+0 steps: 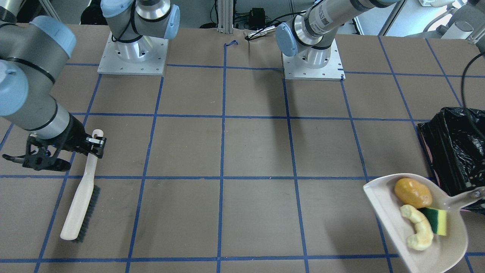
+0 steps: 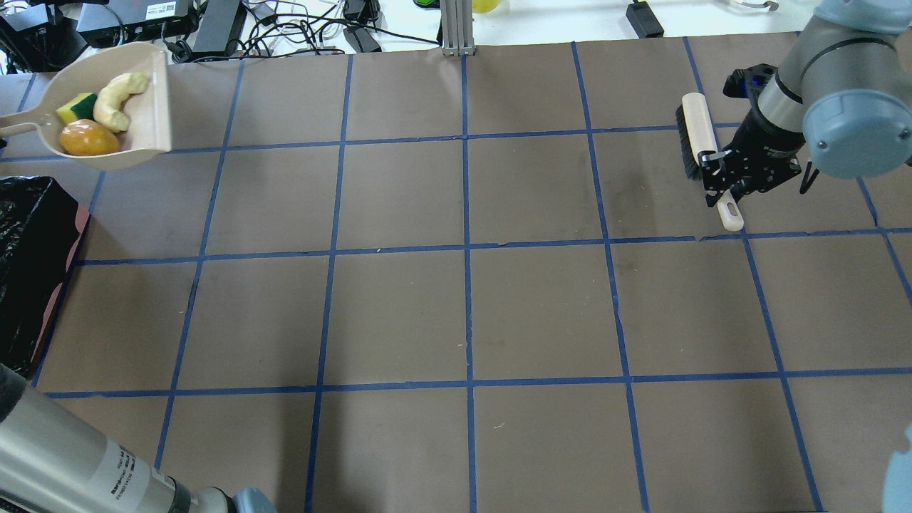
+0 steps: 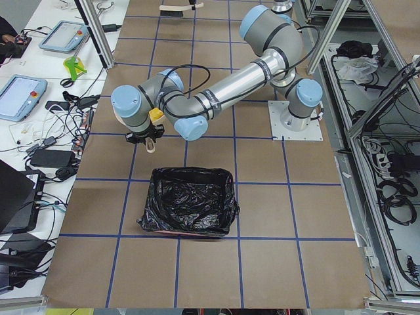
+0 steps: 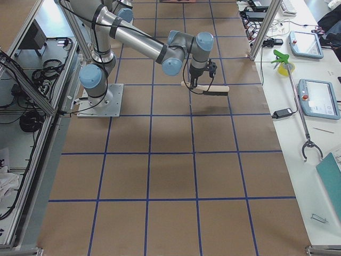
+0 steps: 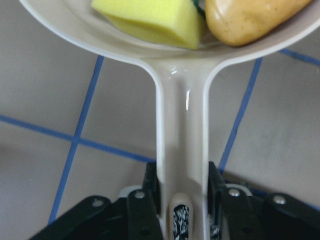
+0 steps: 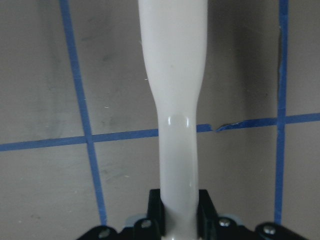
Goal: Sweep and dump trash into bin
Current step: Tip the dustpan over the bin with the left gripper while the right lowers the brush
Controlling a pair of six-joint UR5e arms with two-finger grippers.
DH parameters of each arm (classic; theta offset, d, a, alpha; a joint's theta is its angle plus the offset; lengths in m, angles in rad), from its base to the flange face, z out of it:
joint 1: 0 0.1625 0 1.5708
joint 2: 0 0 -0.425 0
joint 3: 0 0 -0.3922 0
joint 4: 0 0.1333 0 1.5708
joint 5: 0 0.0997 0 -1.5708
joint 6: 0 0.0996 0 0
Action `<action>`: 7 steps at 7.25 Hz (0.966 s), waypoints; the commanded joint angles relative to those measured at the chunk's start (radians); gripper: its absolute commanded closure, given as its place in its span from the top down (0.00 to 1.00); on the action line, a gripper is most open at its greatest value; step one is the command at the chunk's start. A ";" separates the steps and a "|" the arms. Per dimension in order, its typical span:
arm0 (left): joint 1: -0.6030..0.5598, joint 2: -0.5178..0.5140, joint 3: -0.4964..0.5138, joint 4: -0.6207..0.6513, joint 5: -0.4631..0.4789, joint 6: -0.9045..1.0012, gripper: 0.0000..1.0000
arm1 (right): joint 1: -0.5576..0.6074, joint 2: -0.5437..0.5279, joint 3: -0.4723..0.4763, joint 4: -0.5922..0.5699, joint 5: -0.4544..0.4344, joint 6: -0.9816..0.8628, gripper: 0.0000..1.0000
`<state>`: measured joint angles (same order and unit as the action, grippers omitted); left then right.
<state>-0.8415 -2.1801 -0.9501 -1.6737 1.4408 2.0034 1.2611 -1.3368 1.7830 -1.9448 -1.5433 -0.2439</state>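
Note:
The trash lies in the beige dustpan [image 1: 382, 212]: a brown-yellow potato-like lump [image 1: 413, 192], a cream crescent slice [image 1: 418, 227] and a yellow-green wedge [image 1: 435, 221]. They also show in the overhead view: lump [image 2: 89, 139], crescent [image 2: 117, 100], wedge [image 2: 77, 108]. My left gripper [image 5: 182, 200] is shut on the dustpan's handle [image 5: 181, 130] and holds the pan beside the bin [image 1: 454, 151], not over it. My right gripper [image 2: 719, 182] is shut on the handle of the beige brush [image 2: 695, 132], far from the bin.
The bin [image 2: 28, 271] stands at the table's end on my left side, black bag open [image 3: 190, 200]. The brush [image 1: 81, 204] lies low, bristles sideways. Brown table [image 2: 463, 313] with blue tape grid. Cables and devices lie beyond its far edge [image 2: 285, 28].

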 commanded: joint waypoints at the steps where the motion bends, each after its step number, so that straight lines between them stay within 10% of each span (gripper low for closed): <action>1: 0.166 -0.033 0.088 -0.018 0.059 0.230 0.00 | -0.058 0.031 0.027 -0.074 -0.009 -0.096 0.00; 7: 0.252 -0.173 0.255 0.230 0.352 0.728 0.00 | -0.086 0.110 0.026 -0.138 -0.029 -0.147 0.00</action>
<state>-0.5908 -2.3254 -0.6961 -1.5252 1.7301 2.6524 1.1752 -1.2305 1.8098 -2.0836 -1.5718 -0.3868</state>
